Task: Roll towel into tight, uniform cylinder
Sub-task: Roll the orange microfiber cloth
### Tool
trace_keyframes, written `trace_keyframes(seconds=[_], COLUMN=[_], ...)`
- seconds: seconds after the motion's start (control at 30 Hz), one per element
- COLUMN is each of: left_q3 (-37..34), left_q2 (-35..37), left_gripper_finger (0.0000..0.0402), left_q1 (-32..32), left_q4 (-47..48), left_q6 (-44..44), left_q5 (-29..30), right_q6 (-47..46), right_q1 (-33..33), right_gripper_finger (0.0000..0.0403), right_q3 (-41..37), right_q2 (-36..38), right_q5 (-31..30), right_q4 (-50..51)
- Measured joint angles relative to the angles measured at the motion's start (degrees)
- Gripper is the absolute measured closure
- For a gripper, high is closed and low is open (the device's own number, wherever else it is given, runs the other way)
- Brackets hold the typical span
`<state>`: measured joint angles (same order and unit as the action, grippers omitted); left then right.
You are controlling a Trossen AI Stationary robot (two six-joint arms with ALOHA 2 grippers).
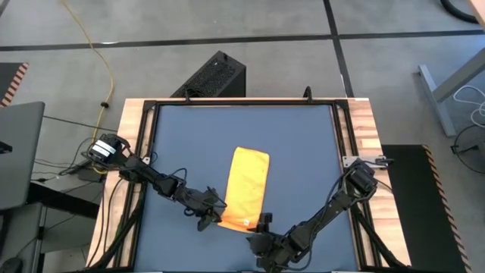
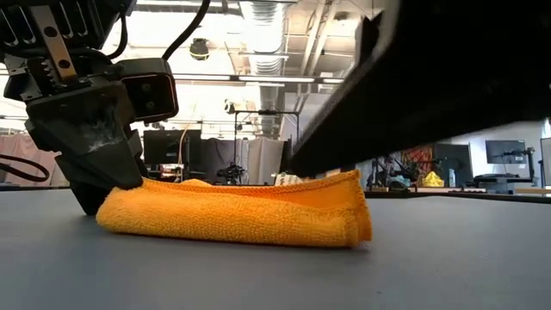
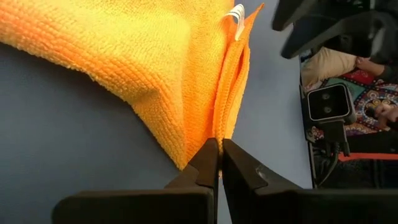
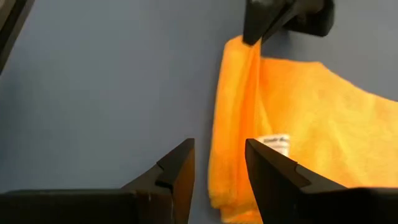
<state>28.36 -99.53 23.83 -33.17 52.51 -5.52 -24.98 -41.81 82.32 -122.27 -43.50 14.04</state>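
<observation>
The yellow towel (image 1: 247,188) lies folded into a long narrow strip on the dark blue tabletop (image 1: 303,152), running from near to far. Its white tag (image 4: 277,143) is at the near end. My left gripper (image 1: 215,217) is low at the towel's near left corner, shut on it; it also shows in the low view (image 2: 99,172). My right gripper (image 4: 219,158) is open at the towel's near right corner (image 1: 261,222). One of its fingers (image 4: 270,174) stands in front of the towel's edge; I cannot tell whether it touches. My left gripper pinches the folded near edge of the towel (image 3: 217,127) between its two fingertips, close to the near left corner. Several layers show at the pinch. The fingers come in low from the table's left. The towel lies flat on the table.
A wooden frame (image 1: 136,129) borders the tabletop. There is bare blue surface to the left, right and far side of the towel. My right arm (image 2: 448,77) hangs over the towel's right end in the low view.
</observation>
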Motion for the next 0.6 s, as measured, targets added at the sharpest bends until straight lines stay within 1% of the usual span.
trace_keyframes(seconds=[0.17,0.43,0.53,0.6], left_q3=[0.0,0.0,0.0,0.0], left_q2=[0.0,0.0,0.0,0.0], left_gripper_finger=[0.0401,0.0401,0.0401,0.0401], left_q1=[0.0,0.0,0.0,0.0], left_q4=[0.2,0.3,0.4,0.4], left_q6=[-0.2,-0.8,-1.0,-1.0], left_q5=[-0.1,0.0,-0.1,-0.1], right_q6=[-0.3,-0.9,-2.2,-3.8], right_q1=[0.3,2.0,2.9,3.2], right_gripper_finger=[0.0234,0.0234,0.0234,0.0234], right_q3=[0.0,0.0,0.0,0.0], right_q2=[0.0,-0.7,-1.6,-1.9], right_q5=[1.7,1.8,4.5,4.8], right_q4=[0.8,2.3,3.2,4.0])
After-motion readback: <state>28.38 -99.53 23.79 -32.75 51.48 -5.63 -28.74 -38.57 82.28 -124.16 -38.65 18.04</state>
